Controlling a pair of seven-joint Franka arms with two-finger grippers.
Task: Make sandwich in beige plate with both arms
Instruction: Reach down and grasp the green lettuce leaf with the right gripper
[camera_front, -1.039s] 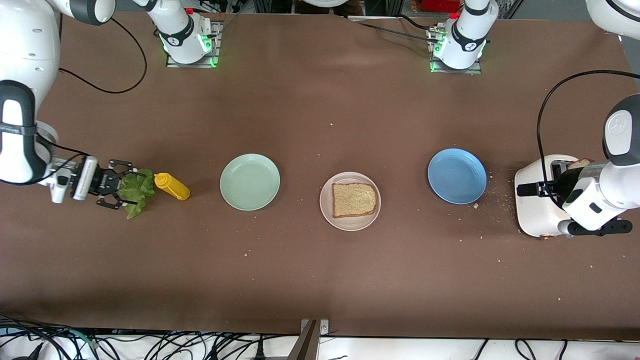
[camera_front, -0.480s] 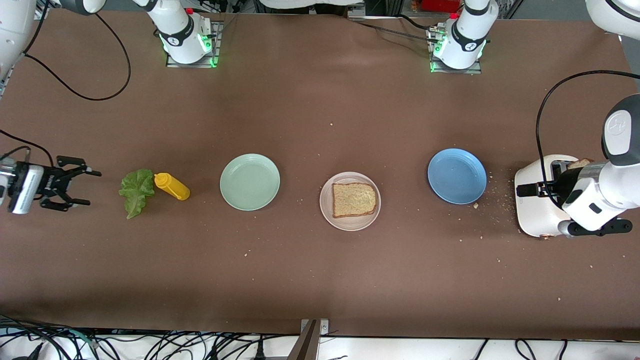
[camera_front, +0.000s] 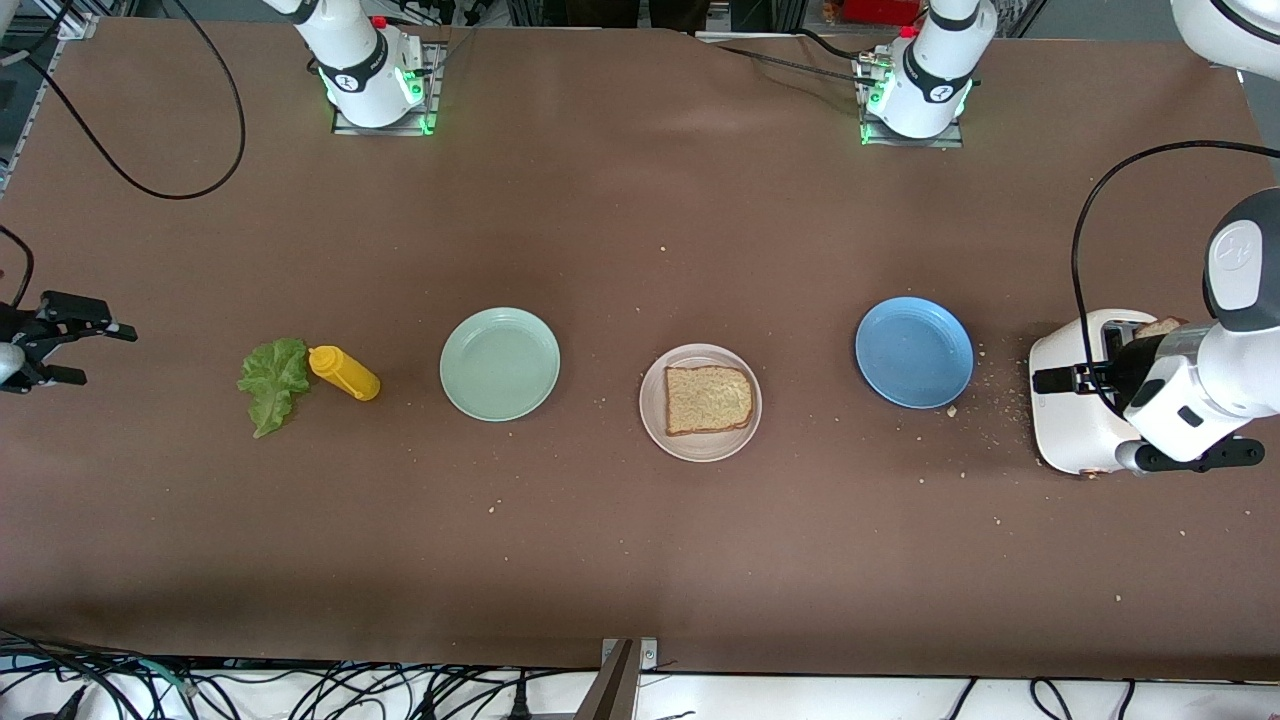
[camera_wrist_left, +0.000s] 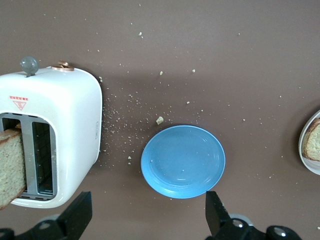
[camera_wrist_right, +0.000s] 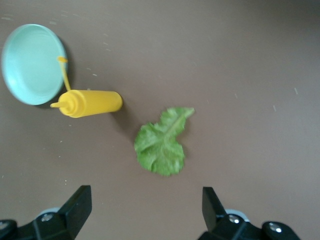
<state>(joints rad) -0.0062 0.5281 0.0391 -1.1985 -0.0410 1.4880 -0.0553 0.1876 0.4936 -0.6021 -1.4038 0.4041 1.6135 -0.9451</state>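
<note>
One bread slice lies on the beige plate mid-table. A second slice stands in the white toaster at the left arm's end; it also shows in the left wrist view. The lettuce leaf lies flat on the table beside a yellow bottle. My right gripper is open and empty at the right arm's end of the table, apart from the lettuce. My left gripper is open and empty, held above the toaster.
A mint-green plate sits between the bottle and the beige plate. A blue plate sits between the beige plate and the toaster, with crumbs scattered around it. A black cable loops above the toaster.
My right gripper has drawn back from the lettuce toward the right arm's end of the table, open and empty. The lettuce stays on the table. The left arm has not moved.
</note>
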